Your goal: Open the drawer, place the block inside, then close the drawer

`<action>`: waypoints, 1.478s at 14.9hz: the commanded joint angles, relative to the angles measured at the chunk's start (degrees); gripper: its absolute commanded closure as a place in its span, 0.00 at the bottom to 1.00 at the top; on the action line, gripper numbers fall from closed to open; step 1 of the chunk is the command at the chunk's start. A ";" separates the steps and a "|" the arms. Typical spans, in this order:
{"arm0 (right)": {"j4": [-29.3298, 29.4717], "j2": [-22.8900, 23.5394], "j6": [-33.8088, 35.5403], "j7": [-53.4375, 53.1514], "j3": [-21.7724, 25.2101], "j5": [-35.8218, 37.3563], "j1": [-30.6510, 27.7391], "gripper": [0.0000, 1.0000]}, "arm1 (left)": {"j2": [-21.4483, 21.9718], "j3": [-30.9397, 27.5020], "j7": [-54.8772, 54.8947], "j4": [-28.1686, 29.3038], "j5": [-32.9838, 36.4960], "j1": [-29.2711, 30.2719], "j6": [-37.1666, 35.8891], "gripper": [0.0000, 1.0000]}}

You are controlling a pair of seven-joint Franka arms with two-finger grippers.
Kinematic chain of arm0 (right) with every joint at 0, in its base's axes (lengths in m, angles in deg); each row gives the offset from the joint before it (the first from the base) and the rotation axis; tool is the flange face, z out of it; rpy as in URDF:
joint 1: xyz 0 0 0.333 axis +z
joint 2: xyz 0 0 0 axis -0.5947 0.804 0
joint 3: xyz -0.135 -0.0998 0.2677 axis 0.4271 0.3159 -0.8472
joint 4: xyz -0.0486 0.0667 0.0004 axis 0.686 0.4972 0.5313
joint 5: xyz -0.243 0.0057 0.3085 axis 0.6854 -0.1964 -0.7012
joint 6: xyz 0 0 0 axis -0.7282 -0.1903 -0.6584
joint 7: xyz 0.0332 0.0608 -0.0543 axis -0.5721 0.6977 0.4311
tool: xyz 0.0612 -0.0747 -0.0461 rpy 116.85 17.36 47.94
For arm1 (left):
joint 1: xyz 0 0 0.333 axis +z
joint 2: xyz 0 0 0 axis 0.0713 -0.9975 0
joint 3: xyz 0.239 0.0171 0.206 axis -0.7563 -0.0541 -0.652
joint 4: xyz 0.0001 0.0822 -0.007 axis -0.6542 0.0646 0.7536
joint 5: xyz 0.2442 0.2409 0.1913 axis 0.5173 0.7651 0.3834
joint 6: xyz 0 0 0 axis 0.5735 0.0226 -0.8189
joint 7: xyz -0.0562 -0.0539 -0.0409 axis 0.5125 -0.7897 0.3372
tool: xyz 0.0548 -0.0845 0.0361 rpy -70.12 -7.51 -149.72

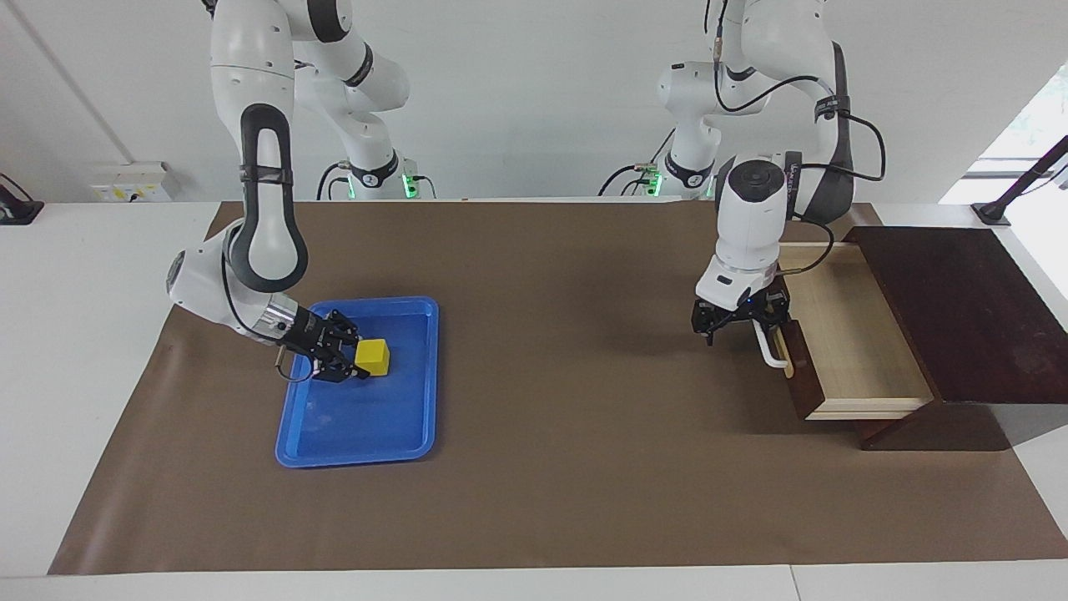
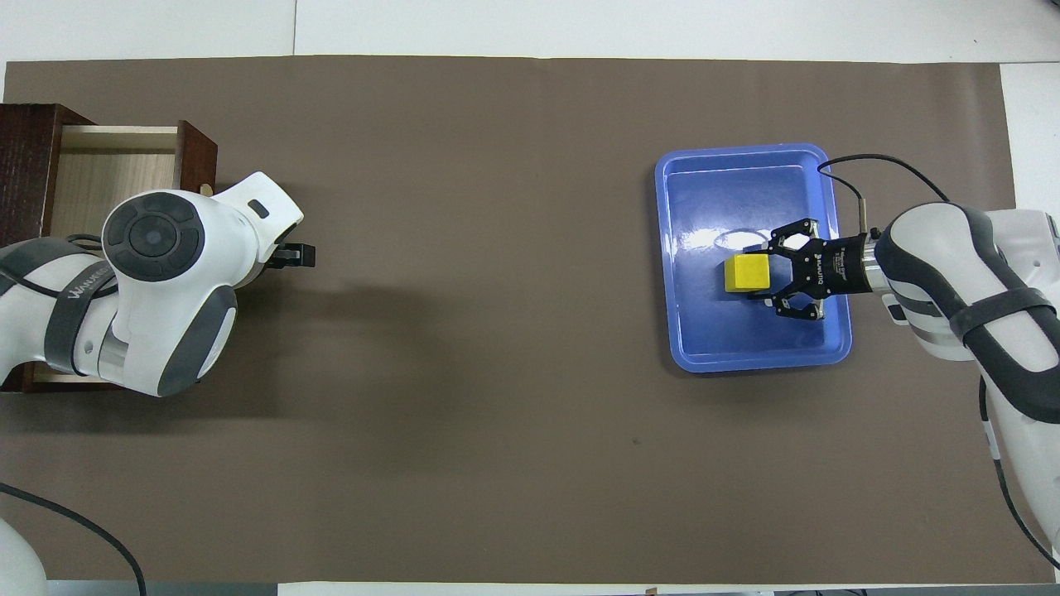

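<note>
The drawer (image 1: pixel 851 334) stands pulled out of its dark wooden box (image 1: pixel 959 309) at the left arm's end of the table, and its pale inside is bare. It also shows in the overhead view (image 2: pixel 116 174). My left gripper (image 1: pixel 741 327) is at the end of the white handle (image 1: pixel 774 355) that is nearer to the robots. The yellow block (image 1: pixel 373 356) lies in the blue tray (image 1: pixel 359 455) at the right arm's end. My right gripper (image 1: pixel 355 359) is low in the tray and closed on the block, its fingertips on either side of the block's edge (image 2: pixel 745 273).
A brown mat (image 1: pixel 567 334) covers the table between the tray and the drawer. The blue tray (image 2: pixel 745 360) holds only the block. The left arm's wrist (image 2: pixel 157 281) covers part of the drawer from above.
</note>
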 commanded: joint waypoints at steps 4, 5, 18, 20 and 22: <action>3.85 -0.22 3.62 0.31 -0.09 -1.66 -0.61 1.00 | -2.68 -0.50 0.26 -11.01 -1.49 -0.33 -12.40 0.00; 5.60 0.04 5.11 -1.87 -0.09 -1.05 -0.44 1.00 | -3.47 -0.50 0.18 -13.65 -3.14 -0.42 -14.78 0.00; 17.31 3.56 2.59 -25.18 -0.26 3.09 17.13 1.00 | -3.39 -0.50 -47.04 -24.13 -15.46 -3.23 -26.50 0.00; 17.40 3.64 1.88 -25.27 -0.18 3.26 20.20 1.00 | -3.92 -0.58 -61.37 -24.74 -15.46 -4.72 -25.44 0.00; 18.97 4.08 1.70 -26.41 -0.18 3.44 22.76 1.00 | -6.19 -0.50 -72.29 -28.76 -15.64 -4.90 -25.78 0.00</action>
